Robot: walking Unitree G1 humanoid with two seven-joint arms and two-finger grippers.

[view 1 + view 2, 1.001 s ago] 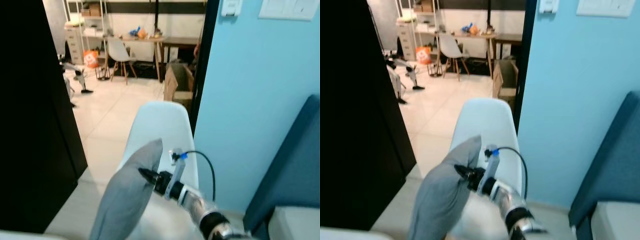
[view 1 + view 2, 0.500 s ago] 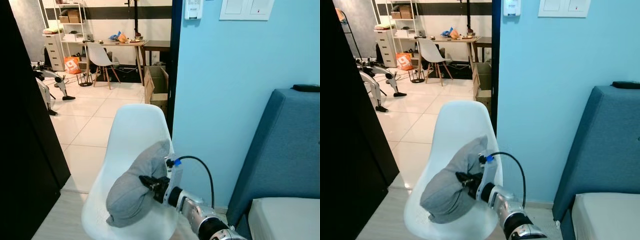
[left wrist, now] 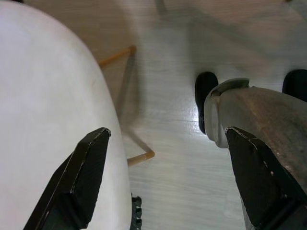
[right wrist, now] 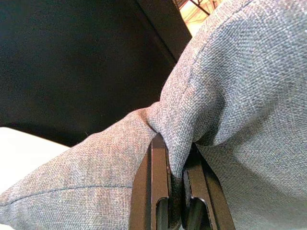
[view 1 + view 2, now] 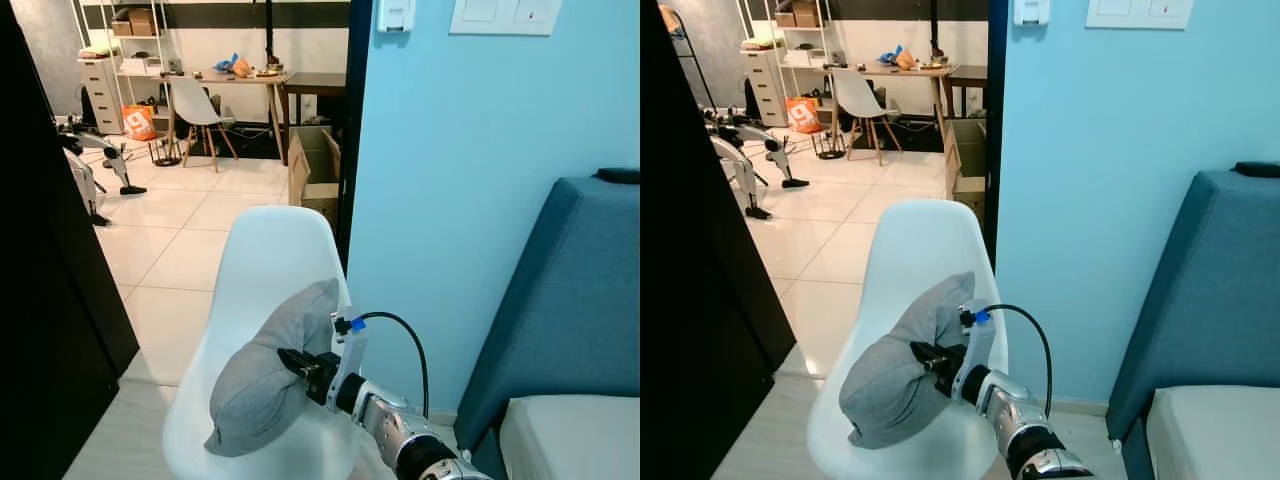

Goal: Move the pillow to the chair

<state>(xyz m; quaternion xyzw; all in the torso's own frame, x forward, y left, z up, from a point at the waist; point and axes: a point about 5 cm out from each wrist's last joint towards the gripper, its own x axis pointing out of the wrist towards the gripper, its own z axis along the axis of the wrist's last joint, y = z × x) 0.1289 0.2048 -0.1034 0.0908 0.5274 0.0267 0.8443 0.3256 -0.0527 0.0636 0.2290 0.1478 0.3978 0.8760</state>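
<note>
A grey fabric pillow lies slumped in the seat of a white shell chair just before me, leaning against its backrest. My right gripper reaches in from the lower right and is shut on a fold of the pillow; the right wrist view shows the cloth pinched between the two black fingers. My left gripper hangs low beside the chair's white rim, open and holding nothing, over pale wooden floor.
A light blue wall stands to the right of the chair. A dark blue sofa with a white cushion is at the right. A black panel closes off the left. Beyond the doorway are a tiled floor, a desk and another white chair.
The pillow hung upright from my right gripper a second ago; it now rests folded in the chair seat, still gripped. My view has shifted, showing more of the chair and sofa.
</note>
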